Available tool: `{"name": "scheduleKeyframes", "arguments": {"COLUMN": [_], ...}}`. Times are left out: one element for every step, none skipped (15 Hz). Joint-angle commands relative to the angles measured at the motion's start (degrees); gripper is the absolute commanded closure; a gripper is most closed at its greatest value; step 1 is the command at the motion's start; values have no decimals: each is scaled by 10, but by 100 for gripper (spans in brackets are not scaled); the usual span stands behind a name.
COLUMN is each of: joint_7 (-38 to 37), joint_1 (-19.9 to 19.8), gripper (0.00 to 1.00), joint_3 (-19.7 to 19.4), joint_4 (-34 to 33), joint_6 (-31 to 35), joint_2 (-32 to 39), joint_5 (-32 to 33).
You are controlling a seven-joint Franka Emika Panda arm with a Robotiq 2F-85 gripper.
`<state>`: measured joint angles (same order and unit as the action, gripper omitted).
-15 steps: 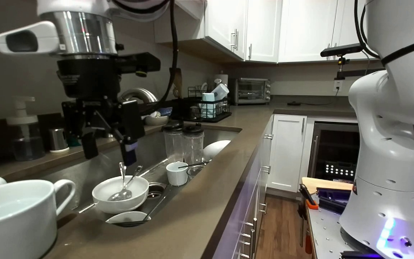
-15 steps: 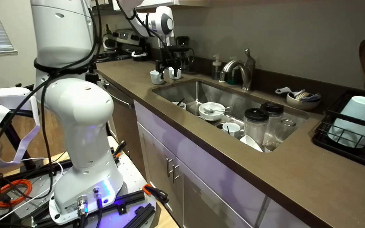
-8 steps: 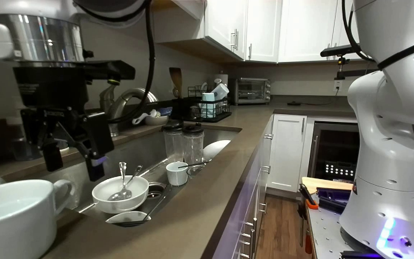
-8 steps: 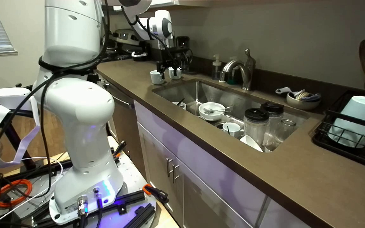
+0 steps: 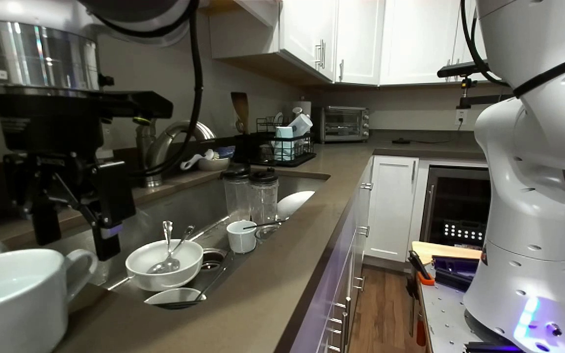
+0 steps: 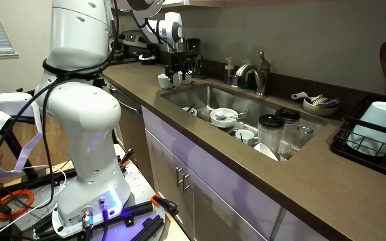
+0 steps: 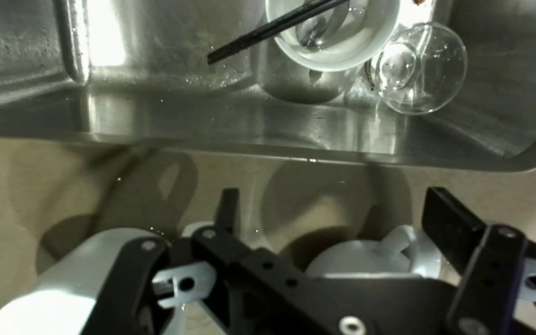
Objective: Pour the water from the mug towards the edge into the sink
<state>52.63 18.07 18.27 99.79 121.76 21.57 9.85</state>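
A: Entry one: how was the gripper (image 5: 77, 245) listed?
B: It had come lower over the last second, and nearer the large white mug (image 5: 12, 304). Condition: it stood spread wide, holding nothing.
A: Entry two: where was the mug?
B: It stood upright on the countertop (image 5: 179, 328) near the sink (image 6: 228, 97), closer to the edge (image 5: 300, 314) than the second mug (image 7: 54, 298). It had just shifted slightly in both exterior views; a nudge seemed likely, contact was unclear.
A: Bearing on the task?
B: Approach was nearly complete, I judged; grasp, lift and pour were outstanding.
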Motion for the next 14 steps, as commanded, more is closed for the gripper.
{"name": "scheduleKeyframes", "arguments": {"joint_7": [19,18,15,11,12,9,3,-1,-3,-4,-6,-9,-12,-10], "joint_1": [-5,-4,-3,-2,-3,-2,-1,-1,-1,-2,-2,-2,-1,-5], "gripper": [0,0,0,0,0,0,0,0,0,0,0,0,0,0], "joint_3": [15,17,17,17,18,18,18,18,18,19,19,18,18,16], "joint_4": [-15,-15,-16,-15,-15,-16,-16,-16,-15,-14,-13,-12,-11,-14], "joint_6": [-26,-31,-39,-49,-58,-66,-70,-70,-65,-57,-50,-45,-39,-37], "joint_2": [5,5,6,6,7,8,9,9,10,11,11,10,10,10], "joint_5": [-24,-27,-29,-28,-33,-36,-38,-42,-47,-53,-58,-62,-64,-69]}}
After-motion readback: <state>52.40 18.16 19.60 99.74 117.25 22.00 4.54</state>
